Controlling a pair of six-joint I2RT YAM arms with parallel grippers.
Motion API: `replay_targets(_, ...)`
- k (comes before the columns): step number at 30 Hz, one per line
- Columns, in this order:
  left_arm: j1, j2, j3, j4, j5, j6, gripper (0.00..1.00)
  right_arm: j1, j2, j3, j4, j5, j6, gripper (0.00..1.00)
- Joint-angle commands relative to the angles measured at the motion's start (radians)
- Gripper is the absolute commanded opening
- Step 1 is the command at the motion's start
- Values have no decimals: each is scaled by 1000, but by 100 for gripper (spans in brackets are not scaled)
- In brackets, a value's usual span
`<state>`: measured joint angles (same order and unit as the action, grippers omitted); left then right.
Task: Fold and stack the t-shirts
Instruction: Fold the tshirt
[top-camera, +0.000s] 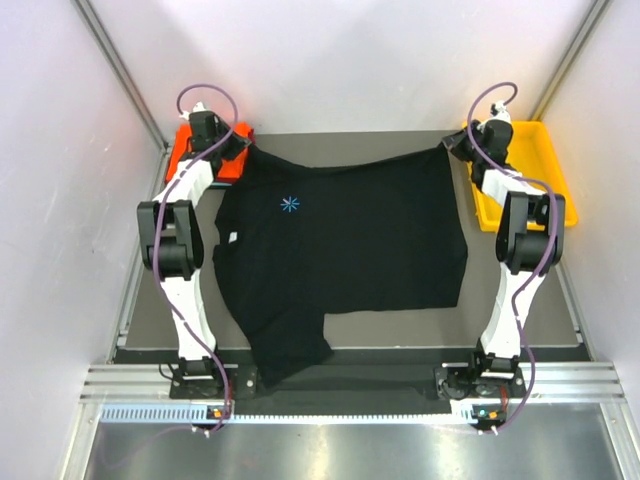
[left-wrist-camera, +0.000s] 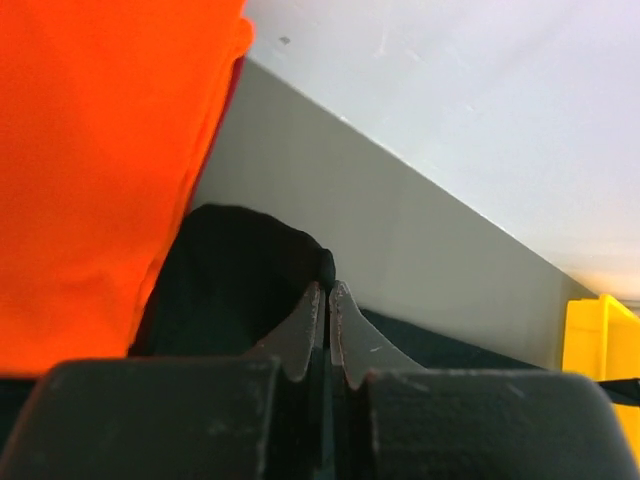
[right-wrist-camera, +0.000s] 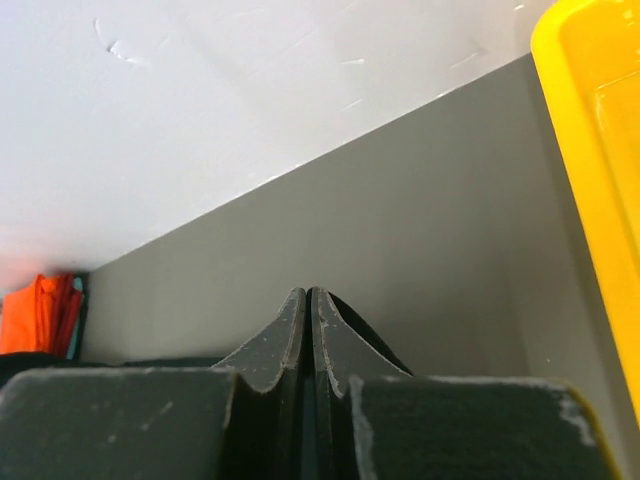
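A folded orange-red shirt (top-camera: 185, 150) sits at the far-left corner of the grey table (top-camera: 340, 145) and a yellow tray (top-camera: 545, 170) at the far right. Plain pale walls close in on the left, far and right sides. Seen from above, the left arm reaches over the orange-red shirt and hides part of it, while the right arm lies across the tray's left side.

Between them a black t-shirt (top-camera: 350, 240) covers most of the table. The left gripper (top-camera: 238, 150) is pressed together on the shirt's far-left corner, just beside the orange-red shirt. The right gripper (top-camera: 452, 148) pinches the far-right corner, beside the tray. In both wrist views the fingers meet flat with no gap, and black cloth shows at their tips.

The black cloth is matte and soft, and its far edge dips in a shallow curve between the two pinched corners. It carries a small pale-blue star-shaped print (top-camera: 290, 205) left of centre and a small white label (top-camera: 231, 237) near its left edge. One sleeve (top-camera: 290, 355) trails over the table's near edge. The tray is glossy hard plastic with a raised rim. The fingers are dark, scuffed and taper to thin tips.
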<state>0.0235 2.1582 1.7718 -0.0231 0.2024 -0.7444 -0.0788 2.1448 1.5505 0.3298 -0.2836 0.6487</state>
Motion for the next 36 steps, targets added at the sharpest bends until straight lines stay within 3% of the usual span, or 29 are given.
replay_targets(1,6,-138,-37,-58,-39,-10,0,8,-29,34,-24,12,-61,0)
replay_targets(11,7,-470,-336,-89,-97,-9,0,-6,-123,-79,-100,34,-122,0)
replay_targets(18,6,-577,-442,-227,-124,-16,0,-4,-177,-147,-130,35,-155,0)
replay_targets(25,6,-690,-638,-255,-129,-36,0,-6,-223,-236,-146,57,-196,0)
replay_targets(36,3,-810,-752,-348,-135,-52,0,-6,-309,-358,-172,130,-202,0)
